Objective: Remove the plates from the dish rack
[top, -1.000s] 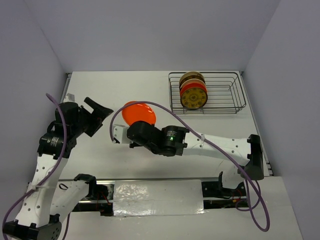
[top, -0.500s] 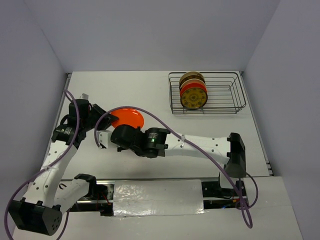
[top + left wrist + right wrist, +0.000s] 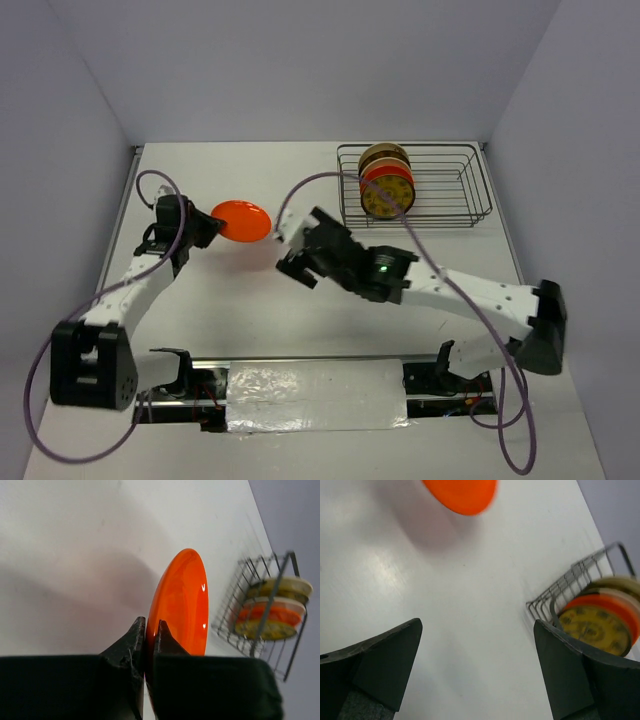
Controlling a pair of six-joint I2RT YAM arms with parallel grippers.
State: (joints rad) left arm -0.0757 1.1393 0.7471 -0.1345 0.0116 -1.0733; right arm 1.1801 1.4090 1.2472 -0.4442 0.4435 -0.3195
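A plain bright orange plate (image 3: 243,220) hangs over the left part of the table, with my left gripper (image 3: 208,227) shut on its near rim. In the left wrist view both fingers pinch the orange plate (image 3: 186,600) at the gripper (image 3: 150,630), edge-on. My right gripper (image 3: 292,250) stands wide open with nothing in it, right of that plate and apart from it; the right wrist view shows bare table at the gripper (image 3: 477,625) and the orange plate (image 3: 462,495) far off. The dish rack (image 3: 450,150) holds upright plates (image 3: 388,195), the front one patterned yellow.
The dark wire rack sits at the back right, near the right wall. A purple cable (image 3: 330,180) loops from the right arm across the rack's left corner. The rack (image 3: 555,600) and its plates (image 3: 595,627) show beside my right finger.
The right gripper let go of the orange plate and drew back to the right. The left gripper shut on the plate's rim and carried it toward the back left.
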